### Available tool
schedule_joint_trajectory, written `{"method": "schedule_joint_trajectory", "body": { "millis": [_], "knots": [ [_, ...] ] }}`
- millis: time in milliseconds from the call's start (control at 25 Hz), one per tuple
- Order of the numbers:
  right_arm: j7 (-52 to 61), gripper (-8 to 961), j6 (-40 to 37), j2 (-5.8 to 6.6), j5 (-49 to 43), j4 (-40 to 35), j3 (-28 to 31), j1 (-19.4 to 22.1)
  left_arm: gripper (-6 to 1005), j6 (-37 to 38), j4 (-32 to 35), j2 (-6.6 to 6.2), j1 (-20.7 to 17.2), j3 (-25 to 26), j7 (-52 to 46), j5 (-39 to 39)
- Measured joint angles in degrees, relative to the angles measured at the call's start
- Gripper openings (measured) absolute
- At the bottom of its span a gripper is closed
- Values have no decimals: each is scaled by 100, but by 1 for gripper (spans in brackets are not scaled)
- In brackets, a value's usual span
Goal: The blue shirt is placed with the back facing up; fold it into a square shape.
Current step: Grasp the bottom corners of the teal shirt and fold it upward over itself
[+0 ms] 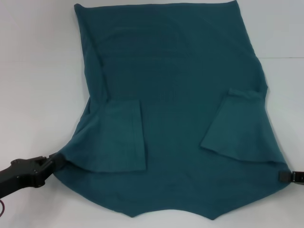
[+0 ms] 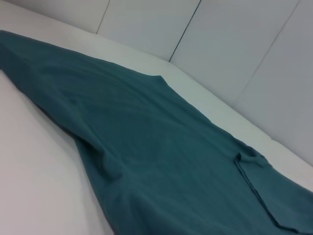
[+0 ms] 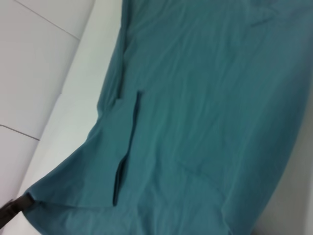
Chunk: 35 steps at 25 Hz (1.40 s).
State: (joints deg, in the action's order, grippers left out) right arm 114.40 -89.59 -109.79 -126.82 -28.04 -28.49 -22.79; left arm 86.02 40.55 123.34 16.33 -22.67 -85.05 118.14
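Observation:
The blue shirt (image 1: 171,85) lies spread over the white table, collar end nearest me and both short sleeves folded inward onto its back. My left gripper (image 1: 56,162) is at the shirt's near left corner, shut on the fabric. At the near right corner, my right gripper (image 1: 284,175) pinches the fabric as well. The near edge is stretched between the two corners and curves inward in the middle. The left wrist view shows the shirt (image 2: 161,147) with one folded sleeve (image 2: 264,191). In the right wrist view the shirt (image 3: 205,107) fills most of the picture, and the left gripper (image 3: 13,208) holds the near left corner.
The white table (image 1: 33,71) shows bare on both sides of the shirt. White wall panels (image 2: 234,44) rise behind the table's far edge. Nothing else lies on the surface.

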Motion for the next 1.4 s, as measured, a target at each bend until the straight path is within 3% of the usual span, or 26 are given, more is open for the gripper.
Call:
{"method": "schedule_joint_trajectory", "body": {
  "millis": [560,920,1400],
  "knots": [
    [-563,64,-596,2,-17,-5,171,270,28,1054,347,-72,-195,44,-272,486],
    [-801,64,-851,-1,-35,-9,126,458,28,1893,388,-130,-254,425,-304,787],
    [-981,63,-1371,2,-37,-234,205,770,27,2157,432,-121,-454,599,-310,808]
  ]
}}
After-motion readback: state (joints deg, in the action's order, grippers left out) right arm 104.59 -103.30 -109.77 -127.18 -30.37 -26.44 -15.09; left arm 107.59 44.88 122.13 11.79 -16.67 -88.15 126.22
